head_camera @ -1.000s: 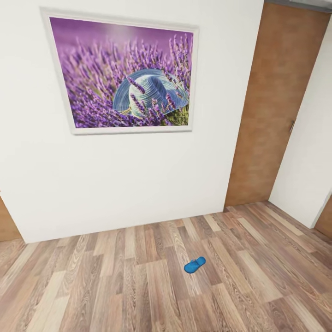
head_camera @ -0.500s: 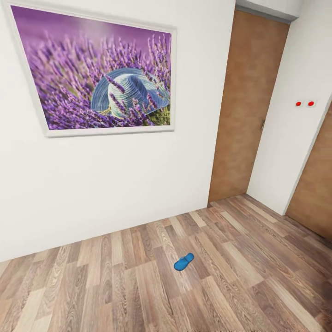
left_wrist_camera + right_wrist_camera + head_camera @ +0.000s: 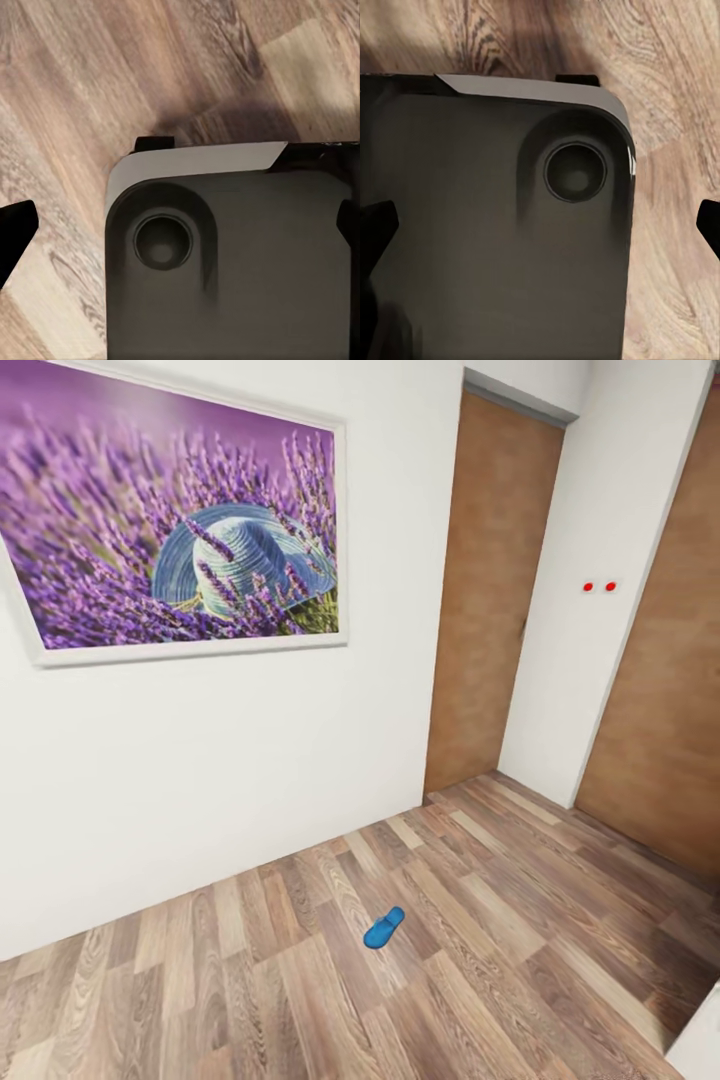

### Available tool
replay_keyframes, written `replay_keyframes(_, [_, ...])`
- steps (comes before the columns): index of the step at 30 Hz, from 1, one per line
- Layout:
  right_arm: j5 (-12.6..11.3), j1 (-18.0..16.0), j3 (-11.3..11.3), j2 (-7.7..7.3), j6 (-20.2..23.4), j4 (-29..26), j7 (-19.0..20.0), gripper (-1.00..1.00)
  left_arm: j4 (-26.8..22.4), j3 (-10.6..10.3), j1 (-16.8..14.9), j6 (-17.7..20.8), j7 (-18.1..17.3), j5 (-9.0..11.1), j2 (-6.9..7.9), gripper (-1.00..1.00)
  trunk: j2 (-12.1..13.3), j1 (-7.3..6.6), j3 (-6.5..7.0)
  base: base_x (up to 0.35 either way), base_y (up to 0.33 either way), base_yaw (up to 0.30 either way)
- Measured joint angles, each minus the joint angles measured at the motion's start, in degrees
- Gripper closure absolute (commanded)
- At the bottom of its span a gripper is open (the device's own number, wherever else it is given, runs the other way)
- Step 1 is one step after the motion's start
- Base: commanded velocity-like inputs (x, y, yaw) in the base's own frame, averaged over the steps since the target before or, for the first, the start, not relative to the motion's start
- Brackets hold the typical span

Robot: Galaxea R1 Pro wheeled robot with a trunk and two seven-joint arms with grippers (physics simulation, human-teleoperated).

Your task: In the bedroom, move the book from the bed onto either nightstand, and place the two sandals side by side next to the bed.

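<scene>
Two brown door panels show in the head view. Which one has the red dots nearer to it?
The right-hand door, cut by the picture's edge. The two red dots sit on the white wall strip beside it; the other door stands farther left.

The floor [image 3: 480,920] was light-brown wood plank, running from the white wall to the two brown doors. One blue sandal [image 3: 384,927] lay flat on it, alone in the open area, well apart from the wall and the doors. In both wrist views the same planking [image 3: 90,90] lay beneath the robot's dark base [image 3: 240,262].

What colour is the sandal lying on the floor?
Bright blue: the sandal shows best in the head view, lying on the wood-plank floor.
</scene>
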Motion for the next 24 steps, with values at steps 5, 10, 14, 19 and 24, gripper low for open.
replay_keyframes(5, [0.00,0.02,-0.03,-0.01,0.00,-0.09,-0.01,-1.00,0.00,0.11,0.02,-0.60,-0.01,0.04,0.03,-1.00,0.00,0.00,0.20,0.059,0.228,-0.159])
replay_keyframes(10, [0.01,-0.01,-0.08,-0.02,0.00,-0.56,-0.03,-1.00,0.01,0.10,0.04,-0.95,0.00,0.03,0.00,-1.00,0.00,0.01,0.28,0.023,0.095,-0.058])
replay_keyframes(14, [0.03,0.01,-0.09,-0.02,-0.01,-1.31,-0.03,-1.00,0.04,0.08,0.04,-1.14,0.03,0.07,-0.02,-1.00,0.00,0.01,0.33,0.010,0.040,-0.024])
replay_keyframes(19, [0.02,0.00,-0.11,-0.05,0.00,-1.66,-0.05,-1.00,0.04,0.18,0.04,-1.23,0.04,0.15,0.06,-1.00,0.00,0.00,0.55,0.033,0.045,-0.011])
replay_keyframes(24, [0.01,0.02,-0.05,-0.09,0.00,-1.74,-0.05,-1.00,0.13,0.28,0.13,-1.88,0.05,0.25,0.17,-1.00,0.00,-0.01,0.92,0.125,0.157,-0.004])
